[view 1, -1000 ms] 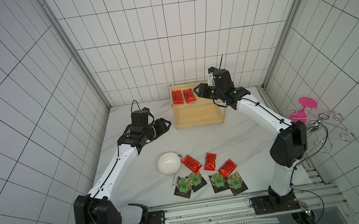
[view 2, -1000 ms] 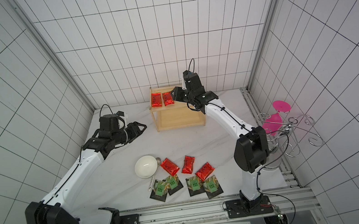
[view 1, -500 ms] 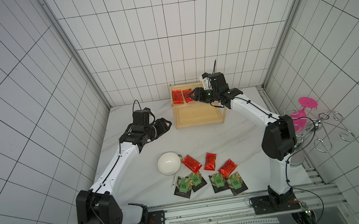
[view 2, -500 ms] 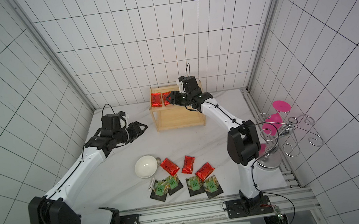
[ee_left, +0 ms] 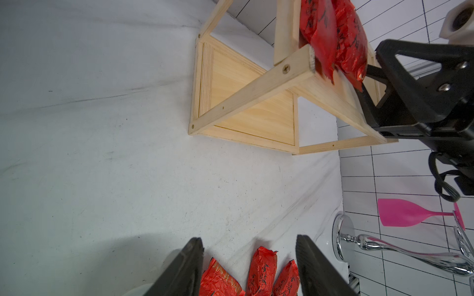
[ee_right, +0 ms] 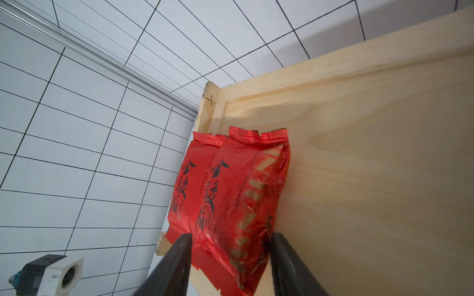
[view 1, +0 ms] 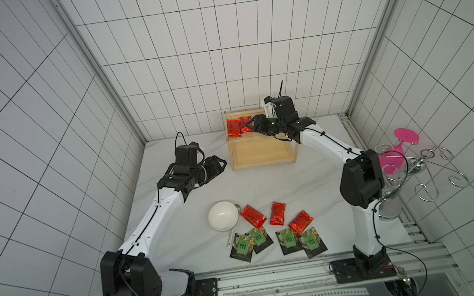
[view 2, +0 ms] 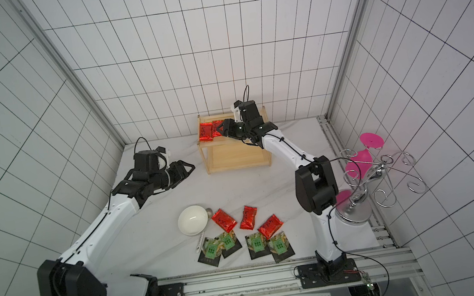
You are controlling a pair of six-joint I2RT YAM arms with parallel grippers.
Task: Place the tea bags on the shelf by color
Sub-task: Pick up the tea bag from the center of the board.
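The wooden shelf (view 1: 262, 155) stood at the back of the marble tabletop (view 1: 282, 186). Two red foil tea sachets (view 1: 233, 128) lay side by side, touching, at the left end of its top tier. The right gripper (ee_right: 230, 238) reached over that tier with its jaws apart on either side of the near end of the right-hand sachet (ee_right: 246, 194); whether they pressed the foil could not be told. The left gripper (view 1: 221, 163) hung above the table just left of the shelf, jaws spread with nothing between them. Near the front edge lay three more red sachets (view 1: 277, 213) in a loose row. Just in front of them were four black packets with green labels (view 1: 288, 239), and a white bowl (view 1: 223, 215) sat close by.
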